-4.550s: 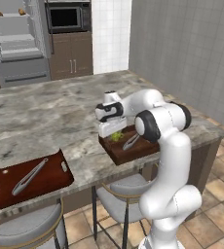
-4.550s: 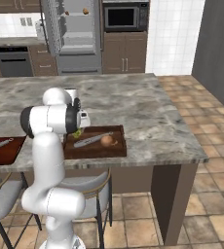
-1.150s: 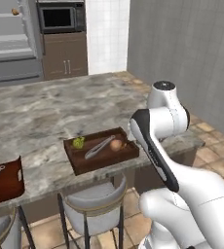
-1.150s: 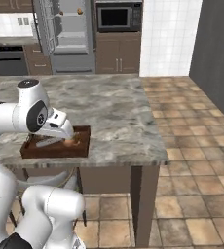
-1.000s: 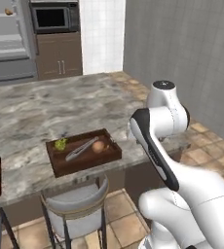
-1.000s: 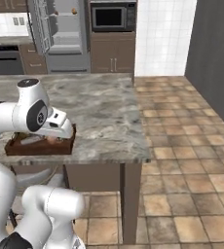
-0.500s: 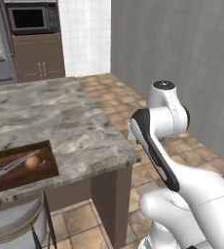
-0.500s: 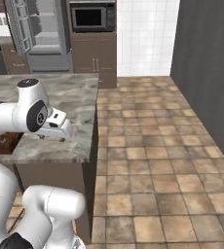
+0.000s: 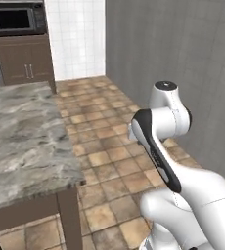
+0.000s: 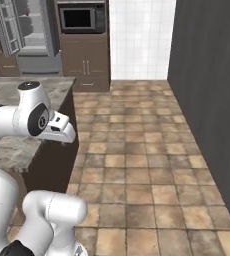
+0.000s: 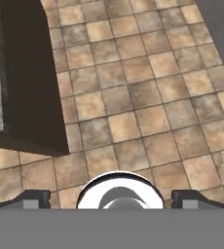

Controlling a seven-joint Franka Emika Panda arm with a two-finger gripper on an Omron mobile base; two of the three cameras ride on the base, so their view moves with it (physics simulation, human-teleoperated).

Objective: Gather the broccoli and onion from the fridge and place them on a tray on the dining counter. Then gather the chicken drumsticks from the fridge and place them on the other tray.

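we see mostly brown tiled floor (image 10: 137,165) ahead, w/ a dark grey wall (image 10: 207,100) running along the right side and a white tiled wall (image 10: 142,37) at the far end. the dining counter (image 9: 26,136) sits to the left, its marbled top bare in the left base view, its dark end panel (image 11: 26,82) beside the tiles in the hand view. far back-left stands the fridge (image 10: 29,35), grey, both doors swung open, shelves visible; we can't make out any food inside. next to it are brown cabinets (image 10: 89,62) w/ a built-in microwave (image 10: 79,17) above. nothing stands btwn the arm and the open floor. the arm is folded in close over the base, elbow high, hand angled down at the floor. the gripper (image 11: 109,199) has its fingers (image 11: 33,198) spread wide apart, nothing btwn them.
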